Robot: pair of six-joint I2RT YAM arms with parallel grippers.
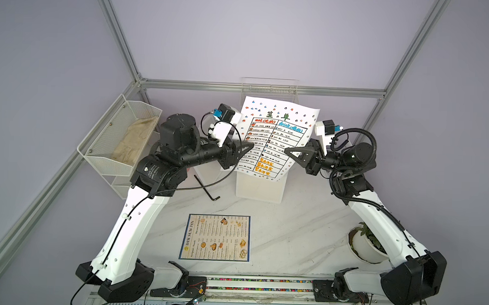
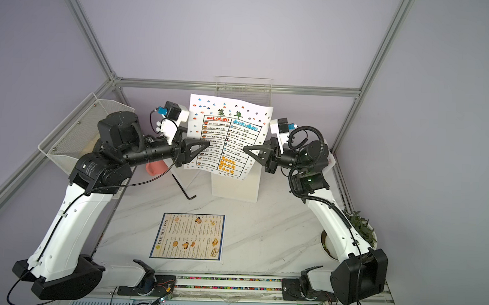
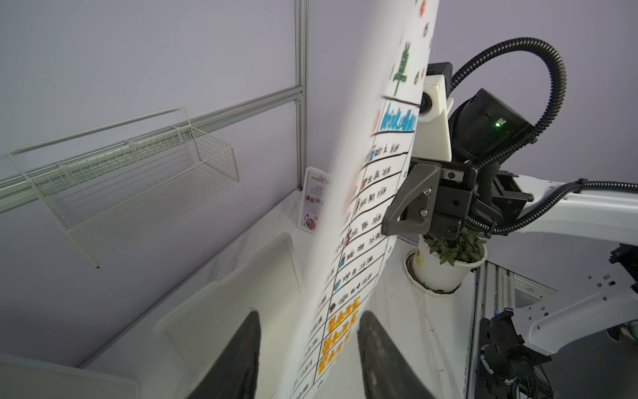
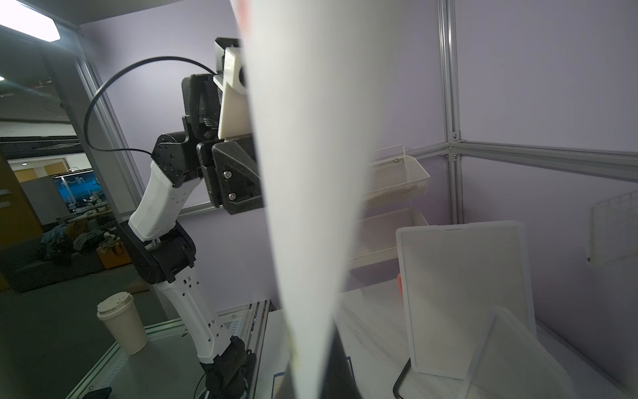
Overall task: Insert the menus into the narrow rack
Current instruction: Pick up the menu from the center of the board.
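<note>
Grip status: my right gripper (image 1: pixel 288 151) is clamped shut on one side edge of the large white table sheet edged with coloured dots (image 1: pixel 278 132). My left gripper (image 1: pixel 250 146) has its jaws apart, with the opposite edge between them. The sheet stands upright in the air above the white plastic rack (image 1: pixel 260 189). The dark-bordered "DIM SUM INN" sheet (image 1: pixel 215 237) lies flat on the marble tabletop (image 1: pixel 291 231).

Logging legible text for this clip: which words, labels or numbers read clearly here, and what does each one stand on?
"DIM SUM INN": heading on the dark-bordered menu lying flat.
"菜单", "eat", "drink": title and column heads on the white dot-edged sheet.
"SPECIAL": top of the small food-photo card, seen in the left wrist view.
Item lines, prices and the orange characters: too small or blurred to read.
</note>
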